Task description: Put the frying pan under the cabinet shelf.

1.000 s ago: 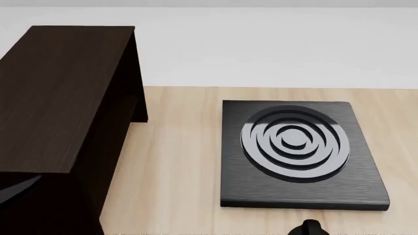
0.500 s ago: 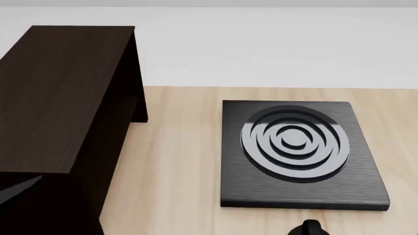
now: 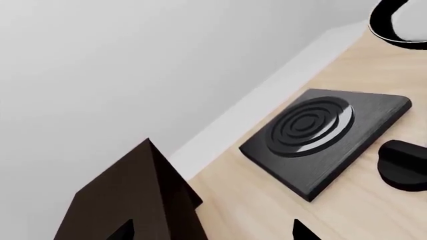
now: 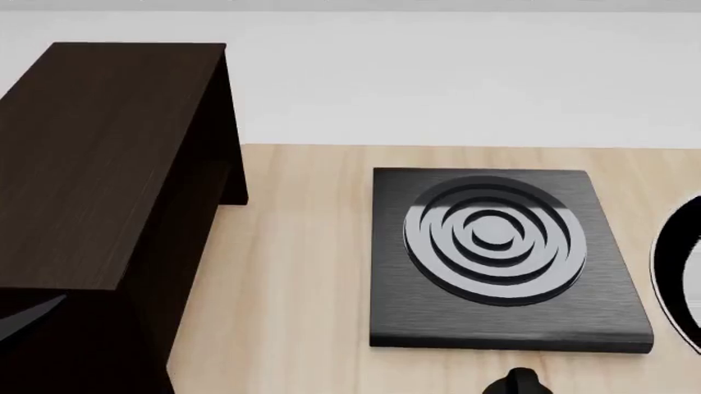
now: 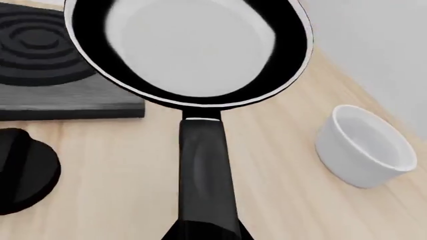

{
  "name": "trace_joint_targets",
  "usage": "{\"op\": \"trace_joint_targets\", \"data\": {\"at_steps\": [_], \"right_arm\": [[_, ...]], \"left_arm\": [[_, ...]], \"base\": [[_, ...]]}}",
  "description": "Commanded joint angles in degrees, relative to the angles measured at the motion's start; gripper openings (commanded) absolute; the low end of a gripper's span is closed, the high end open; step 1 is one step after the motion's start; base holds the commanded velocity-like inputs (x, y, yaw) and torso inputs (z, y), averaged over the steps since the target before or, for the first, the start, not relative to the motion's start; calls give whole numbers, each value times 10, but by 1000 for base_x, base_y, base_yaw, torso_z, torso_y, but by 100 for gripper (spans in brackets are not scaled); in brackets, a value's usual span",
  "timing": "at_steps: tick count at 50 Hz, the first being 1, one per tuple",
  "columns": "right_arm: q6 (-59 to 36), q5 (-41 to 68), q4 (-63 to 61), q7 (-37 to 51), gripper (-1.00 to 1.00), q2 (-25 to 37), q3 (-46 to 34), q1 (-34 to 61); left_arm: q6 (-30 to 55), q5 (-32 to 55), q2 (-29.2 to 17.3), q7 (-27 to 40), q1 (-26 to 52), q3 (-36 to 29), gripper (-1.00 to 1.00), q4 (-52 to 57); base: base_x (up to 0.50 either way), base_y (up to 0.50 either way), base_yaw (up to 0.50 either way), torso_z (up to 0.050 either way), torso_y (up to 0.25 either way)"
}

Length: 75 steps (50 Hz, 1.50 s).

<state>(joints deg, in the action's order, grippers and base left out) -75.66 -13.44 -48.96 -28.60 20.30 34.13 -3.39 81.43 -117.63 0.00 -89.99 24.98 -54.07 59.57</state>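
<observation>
Looked over all three views and there's nothing to read anywhere, no words, logos, numbers or stickers. The frying pan (image 5: 193, 50) is plain black with a pale glossy inside and no brand mark on the handle. The cabinet shelf (image 4: 104, 164) is just dark wood grain. The square black plate (image 4: 498, 254) only has raised rings, no markings. The round knob (image 5: 23, 170) shows no dial numbers, and the white bowl (image 5: 365, 147) is blank too. The bench (image 4: 295, 271) is bare light wood.
</observation>
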Motion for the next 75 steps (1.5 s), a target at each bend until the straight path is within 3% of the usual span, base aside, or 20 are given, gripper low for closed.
{"op": "trace_joint_targets", "data": {"at_steps": [1, 5, 11, 16, 31, 54, 66, 75], "right_arm": [[-135, -21, -106, -13, -100, 89, -87, 87], [-143, -127, -106, -98, -100, 94, -133, 128], [-141, -604, -25, -468, -100, 65, -309, 251], [-123, -750, 8, -613, -100, 64, -336, 305], [-143, -715, 9, -614, -100, 139, -402, 362], [-143, -657, 39, -614, -100, 189, -453, 485], [-143, -628, 85, -614, -100, 183, -556, 599], [-143, -615, 96, -614, -100, 179, -593, 632]], "left_arm": [[16, -14, 0, 0, 3, -14, 100, 4], [30, -21, 0, 0, 15, -24, 100, 4], [32, -25, 0, 0, 15, -32, 100, 4], [38, -27, 0, 0, 20, -35, 100, 4], [47, -70, 0, 0, 16, -63, 100, 4], [53, -107, 0, 0, 53, -94, 100, 4], [67, -237, 0, 0, 15, -223, 100, 4], [74, -311, 0, 0, -12, -292, 100, 4]], "base": [[0, 0, 0, 0, 0], [0, 0, 0, 0, 3], [0, 0, 0, 0, 2], [0, 0, 1, 0, 0], [0, 0, 0, 1, 2], [1, 0, 0, 19, -70], [1, 0, 0, 25, -93], [1, 0, 0, 24, -93]]}}
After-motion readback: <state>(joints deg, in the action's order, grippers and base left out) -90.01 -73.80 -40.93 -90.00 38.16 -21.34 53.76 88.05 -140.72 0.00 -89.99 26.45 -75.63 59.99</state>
